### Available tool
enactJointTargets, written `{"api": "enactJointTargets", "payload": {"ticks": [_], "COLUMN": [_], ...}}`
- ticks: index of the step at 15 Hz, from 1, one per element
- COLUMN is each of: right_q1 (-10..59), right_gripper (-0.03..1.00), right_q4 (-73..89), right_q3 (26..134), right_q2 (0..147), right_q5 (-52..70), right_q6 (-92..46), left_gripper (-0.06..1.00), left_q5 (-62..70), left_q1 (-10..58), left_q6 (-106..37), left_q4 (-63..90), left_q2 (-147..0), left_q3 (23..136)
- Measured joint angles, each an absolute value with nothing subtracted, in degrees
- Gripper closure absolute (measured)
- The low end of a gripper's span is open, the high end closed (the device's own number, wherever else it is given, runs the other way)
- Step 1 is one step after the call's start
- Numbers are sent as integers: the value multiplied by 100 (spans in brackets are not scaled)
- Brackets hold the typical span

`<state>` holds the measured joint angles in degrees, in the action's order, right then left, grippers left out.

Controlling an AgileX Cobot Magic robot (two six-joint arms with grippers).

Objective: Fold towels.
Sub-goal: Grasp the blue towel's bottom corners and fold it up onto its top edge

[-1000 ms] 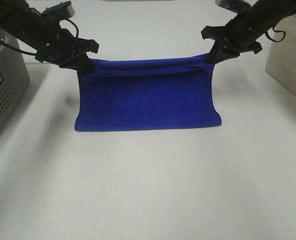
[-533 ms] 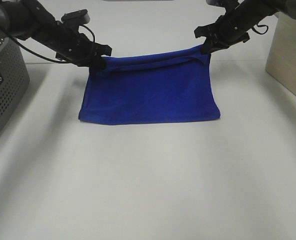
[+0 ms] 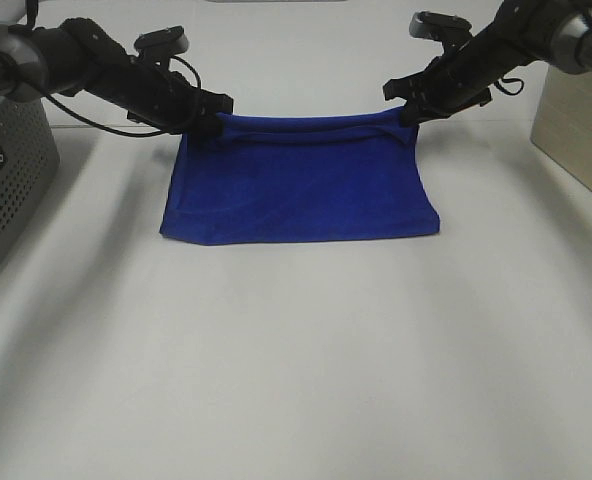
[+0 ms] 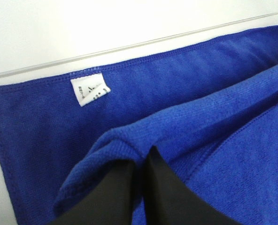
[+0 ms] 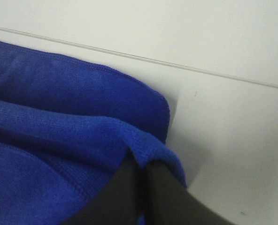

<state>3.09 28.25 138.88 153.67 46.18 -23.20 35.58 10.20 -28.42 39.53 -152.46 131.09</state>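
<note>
Lies doubled at the far middle of the white surface point(image 3: 296, 380): one blue towel point(image 3: 301, 190), folded edge nearest the camera. Upper layer's far corners pinched just above the lower layer's hem, one in the left tool point(image 3: 213, 120), one in the right tool point(image 3: 408, 108), each pressed tight on cloth. Judged soft, light and limp (droops a little between the two holds). Best taken at the stitched corners, as now, with the white tag point(image 4: 89, 91) as edge marker.
</note>
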Motion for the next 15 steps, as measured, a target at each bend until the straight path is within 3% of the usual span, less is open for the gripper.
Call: {"api": "enactJointTargets", "payload": {"ticks": [3, 6, 7, 9, 15], "right_q1": [309, 309, 309, 309, 309], "right_gripper": [80, 46, 39, 35, 34], "right_q4": [2934, 2956, 2956, 2911, 2131], "right_q3": [13888, 13900, 13900, 13900, 13900], "right_q2": [15424, 15424, 15424, 15424, 14656], "right_q5": [4521, 4435, 4435, 4624, 6784], "right_q6": [-2326, -2326, -2326, -2326, -1868], "left_gripper": [77, 43, 32, 18, 15], "left_q5": [3249, 2962, 2893, 3128, 6251], "left_q1": [1020, 1020, 1020, 1008, 1008], "left_q6": [-2848, -2865, -2865, -2865, -1421], "left_q4": [3959, 3959, 3959, 3902, 2607], "left_q2": [-15395, -15453, -15453, -15453, -14754], "left_q3": [13161, 13161, 13201, 13379, 13808]}}
